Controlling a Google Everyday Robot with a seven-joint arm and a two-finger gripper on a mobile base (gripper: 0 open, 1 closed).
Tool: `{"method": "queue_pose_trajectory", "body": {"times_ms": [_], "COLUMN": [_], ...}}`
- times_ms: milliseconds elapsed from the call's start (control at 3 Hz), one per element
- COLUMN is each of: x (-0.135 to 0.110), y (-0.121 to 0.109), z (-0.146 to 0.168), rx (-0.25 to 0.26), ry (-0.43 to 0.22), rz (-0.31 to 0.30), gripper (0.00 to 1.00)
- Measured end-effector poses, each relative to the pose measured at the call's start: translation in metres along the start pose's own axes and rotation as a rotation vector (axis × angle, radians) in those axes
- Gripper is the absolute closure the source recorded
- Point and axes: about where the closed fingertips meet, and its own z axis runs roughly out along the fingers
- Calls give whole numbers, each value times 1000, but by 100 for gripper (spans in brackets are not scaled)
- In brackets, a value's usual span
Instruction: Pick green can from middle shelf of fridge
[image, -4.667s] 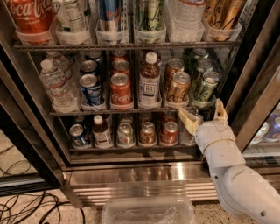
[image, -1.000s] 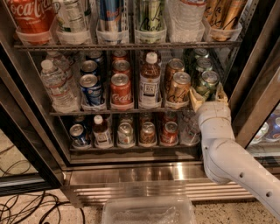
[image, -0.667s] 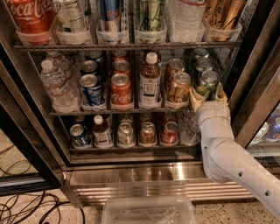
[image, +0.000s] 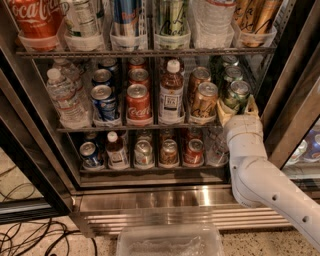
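Note:
The green can (image: 236, 94) stands at the front of the right-most lane of the middle shelf (image: 150, 127) in the fridge (image: 150, 197), with two more green cans behind it. My gripper (image: 237, 109), on a white arm reaching in from the lower right, is at the can's lower part. Its tan fingers (image: 223, 114) stand open on either side of the can, close to its sides.
Gold-brown cans (image: 205, 102) stand just left of the green can, then a brown bottle (image: 171, 92), red cans (image: 137, 105), blue cans (image: 104, 100) and water bottles (image: 62, 97). The open door frame (image: 295, 105) is on the right. A clear plastic bin (image: 170, 242) and cables (image: 30, 235) lie on the floor.
Since the oldest frame my gripper has moved up from in front of the lower shelf and forward to the green can. Over the last second nothing has visibly moved.

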Motion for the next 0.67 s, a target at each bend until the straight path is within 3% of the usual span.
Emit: {"method": "queue_pose_trajectory", "body": {"times_ms": [333, 667], "x": [0, 0], "y": [0, 0], "z": [0, 0], "rx": [0, 0], "ry": [0, 0], "rz": [0, 0], "gripper": [100, 100]}}
